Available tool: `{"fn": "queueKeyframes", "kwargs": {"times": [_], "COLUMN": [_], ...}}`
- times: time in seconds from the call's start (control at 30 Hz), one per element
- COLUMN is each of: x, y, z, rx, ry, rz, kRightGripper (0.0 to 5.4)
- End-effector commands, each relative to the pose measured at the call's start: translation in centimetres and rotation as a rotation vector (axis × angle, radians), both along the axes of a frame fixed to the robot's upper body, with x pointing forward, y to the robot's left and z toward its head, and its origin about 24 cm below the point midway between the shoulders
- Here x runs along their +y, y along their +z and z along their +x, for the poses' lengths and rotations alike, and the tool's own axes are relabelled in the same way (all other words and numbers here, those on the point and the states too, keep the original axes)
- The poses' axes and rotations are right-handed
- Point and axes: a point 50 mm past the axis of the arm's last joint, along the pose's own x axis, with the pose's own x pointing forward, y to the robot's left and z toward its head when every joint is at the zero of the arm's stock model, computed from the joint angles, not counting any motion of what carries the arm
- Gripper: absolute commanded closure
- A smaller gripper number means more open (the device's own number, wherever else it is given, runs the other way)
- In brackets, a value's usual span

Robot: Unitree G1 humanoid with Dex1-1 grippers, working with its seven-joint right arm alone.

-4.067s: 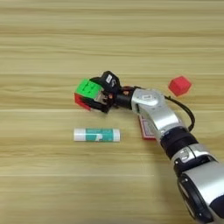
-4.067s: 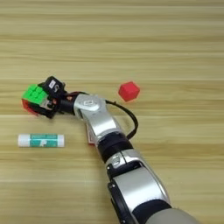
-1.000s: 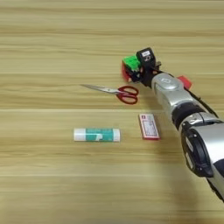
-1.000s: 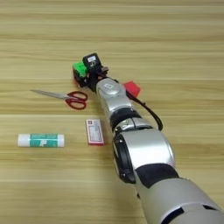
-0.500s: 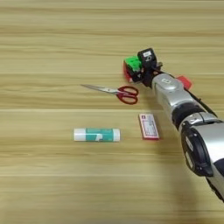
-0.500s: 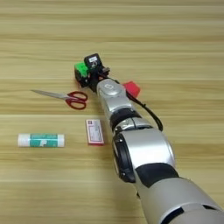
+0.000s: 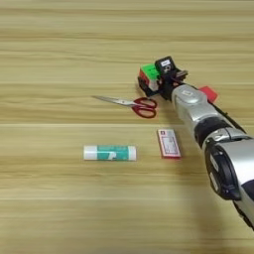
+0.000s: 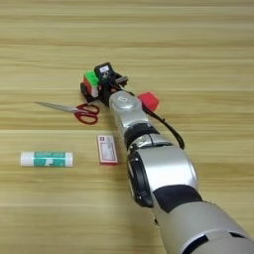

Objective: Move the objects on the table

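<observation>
Nearest to you, the silver forearm [image 8: 149,168] comes in from the lower right and stretches far over the table [image 7: 49,208]. Going outward, you meet first the white-and-green glue stick [image 7: 109,153], lying flat on the left, and near it, to the right, the flat red-and-white card box [image 7: 168,143]; print shows on both, but you cannot read any word or brand on them. Farther out lie the red-handled scissors [image 7: 133,104], blades pointing left. Beyond them the hand [image 7: 158,83] is at the puzzle cube [image 7: 148,79], which sits just above the scissors' handles; the black fingers are opening around it. The small red cube [image 8: 148,101] lies just right of the arm, partly hidden in the left eye view. Compared with four seconds ago, the puzzle cube has travelled from the left-middle of the table to this farther spot, uncovering the scissors and the box. Now the gripper is opening, so the cube is probably already placed, and you appear to be letting it go.
</observation>
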Motion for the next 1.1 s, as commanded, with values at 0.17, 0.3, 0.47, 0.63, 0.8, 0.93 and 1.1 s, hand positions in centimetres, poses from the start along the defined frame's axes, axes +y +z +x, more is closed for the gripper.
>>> {"fn": "queueKeyframes", "kwargs": {"times": [0.17, 0.3, 0.47, 0.63, 0.8, 0.93, 1.1], "x": [0.3, 0.4, 0.6, 0.9, 0.9, 0.7, -0.6], "y": [5.0, 5.3, 5.9, 6.7, 7.3, 7.9, 8.7], "z": [2.0, 2.1, 2.2, 2.2, 2.3, 2.2, 2.0], "rx": [-0.177, -0.194, -0.235, -0.285, -0.317, -0.350, -0.383], "ry": [0.002, 0.007, 0.021, 0.057, 0.074, 0.096, 0.118], "rz": [-0.007, -0.002, -0.012, -0.019, -0.014, -0.016, -0.022], "kRightGripper": [0.03, 0.03, 0.03, 0.03, 0.03, 0.03, 0.03]}}
